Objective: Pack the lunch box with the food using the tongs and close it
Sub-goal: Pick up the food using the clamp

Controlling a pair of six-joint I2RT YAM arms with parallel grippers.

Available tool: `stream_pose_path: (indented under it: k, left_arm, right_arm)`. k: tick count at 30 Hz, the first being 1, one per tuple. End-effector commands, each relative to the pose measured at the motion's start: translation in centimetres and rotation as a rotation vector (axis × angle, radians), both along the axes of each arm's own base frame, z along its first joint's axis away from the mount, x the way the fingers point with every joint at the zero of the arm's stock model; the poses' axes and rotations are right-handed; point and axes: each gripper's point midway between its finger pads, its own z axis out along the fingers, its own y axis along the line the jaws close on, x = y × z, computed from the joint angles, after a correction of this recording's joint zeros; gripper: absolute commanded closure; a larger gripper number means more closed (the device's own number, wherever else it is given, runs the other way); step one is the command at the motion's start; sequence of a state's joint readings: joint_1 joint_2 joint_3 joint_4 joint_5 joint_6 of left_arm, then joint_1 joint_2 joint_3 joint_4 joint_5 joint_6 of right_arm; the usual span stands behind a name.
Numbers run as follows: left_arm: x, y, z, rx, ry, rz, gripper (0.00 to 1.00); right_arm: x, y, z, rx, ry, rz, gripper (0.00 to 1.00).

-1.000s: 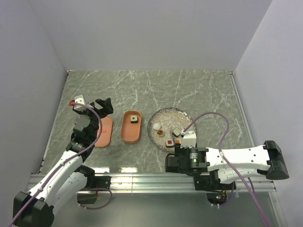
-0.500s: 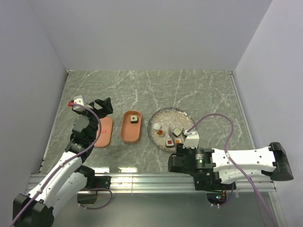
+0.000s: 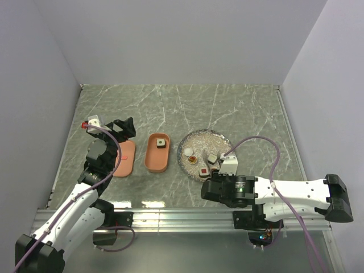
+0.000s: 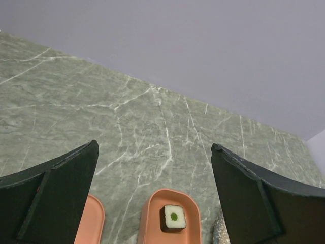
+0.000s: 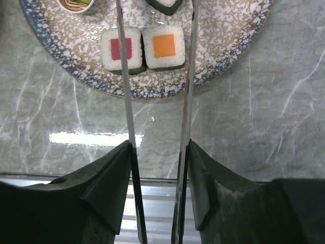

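Observation:
The salmon lunch box [image 3: 153, 162] [image 4: 151, 219] stands open with one green-centred food piece [image 3: 162, 143] [image 4: 173, 217] in it. Its lid [image 3: 126, 158] [image 4: 92, 222] lies flat to the left. My left gripper [image 3: 122, 128] [image 4: 155, 147] hovers open above the lid and box, holding nothing. My right gripper [image 3: 215, 186] [image 5: 158, 145] is shut on the tongs [image 5: 125, 91], whose two thin arms reach over the plate's near edge. The orange-centred piece [image 5: 163, 47] lies between the arms; the red-centred piece [image 5: 121, 49] sits under the left arm. The tong tips are out of view.
The speckled round plate [image 3: 200, 140] [image 5: 228, 46] sits right of the box with more pieces, a white one [image 3: 211, 158] and a small round one [image 3: 190, 158]. The metal rail [image 3: 170, 215] runs along the table's near edge, and walls enclose three sides.
The right arm's elbow has swung out to the right and its wrist has shifted slightly by the plate's near edge. The tong arms are squeezed a little closer. The left arm is still.

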State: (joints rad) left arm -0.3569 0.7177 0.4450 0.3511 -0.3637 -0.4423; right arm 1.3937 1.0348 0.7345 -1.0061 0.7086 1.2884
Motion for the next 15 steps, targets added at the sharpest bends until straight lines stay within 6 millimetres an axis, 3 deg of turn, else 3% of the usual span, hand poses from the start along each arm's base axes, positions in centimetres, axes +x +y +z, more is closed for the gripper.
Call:
stream_pose_path:
  k: [1, 8, 15]
  left_arm:
    - [-0.2, 0.0, 1.0, -0.017, -0.030, -0.007, 0.01]
    - [-0.4, 0.1, 1.1, -0.023, -0.036, -0.003, 0.01]
    - [-0.3, 0.1, 1.1, -0.020, -0.033, -0.003, 0.01]
  right_arm:
    - [0.7, 0.4, 0.2, 0.040, -0.024, -0.002, 0.49]
    - [1.0, 0.5, -0.4, 0.017, -0.012, -0.010, 0.58]
    - [2.7, 1.6, 1.1, 0.003, -0.056, 0.024, 0.60]
